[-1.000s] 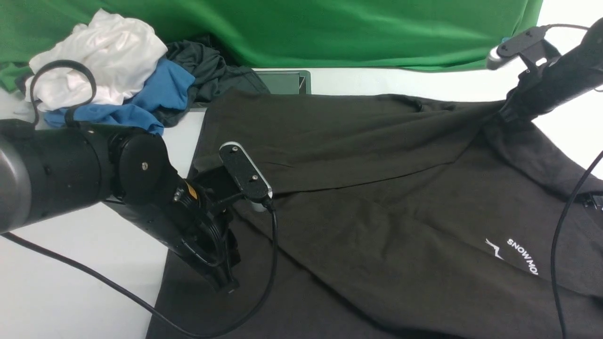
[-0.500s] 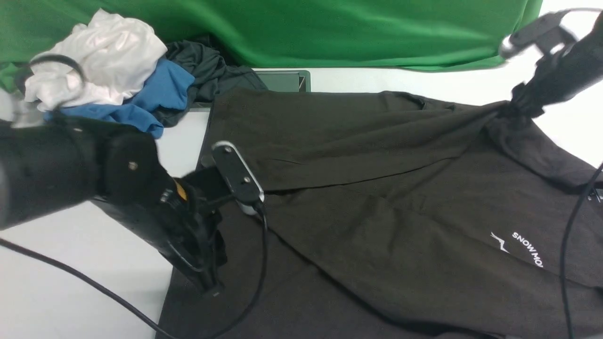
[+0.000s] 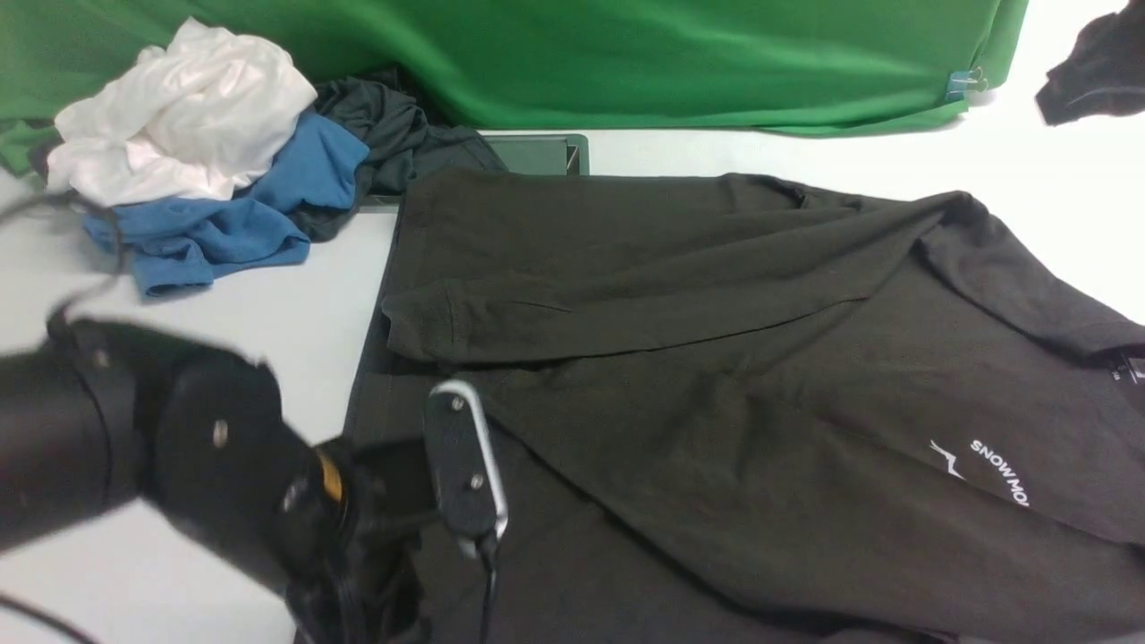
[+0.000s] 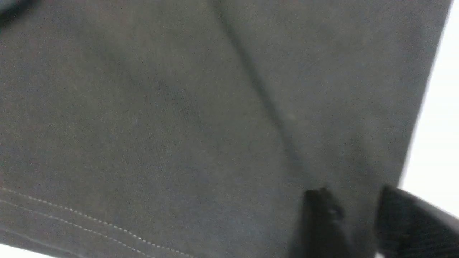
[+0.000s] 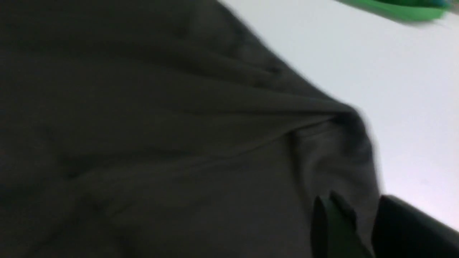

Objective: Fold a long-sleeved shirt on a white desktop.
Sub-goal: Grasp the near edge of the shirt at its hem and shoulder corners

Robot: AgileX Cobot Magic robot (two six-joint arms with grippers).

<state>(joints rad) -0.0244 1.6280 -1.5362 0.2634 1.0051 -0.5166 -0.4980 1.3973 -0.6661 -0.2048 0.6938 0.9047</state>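
The plain white tabletop (image 3: 295, 295) carried the large black-brown long-sleeved jersey shirt (image 3: 716, 358), spread flat with one sleeve laid across its body. Nearest, the left end effector (image 4: 355, 191) stood parted over the shirt's edge, gripping nothing. Farther off, the right end effector (image 5: 358, 199) hung parted and empty, clear of the shoulder. A bright green cloth (image 3: 626, 63) lay along the back.

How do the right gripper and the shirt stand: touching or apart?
Apart. Front view: bare white desktop lies between the right gripper, at the far right, and the long-sleeved shirt.
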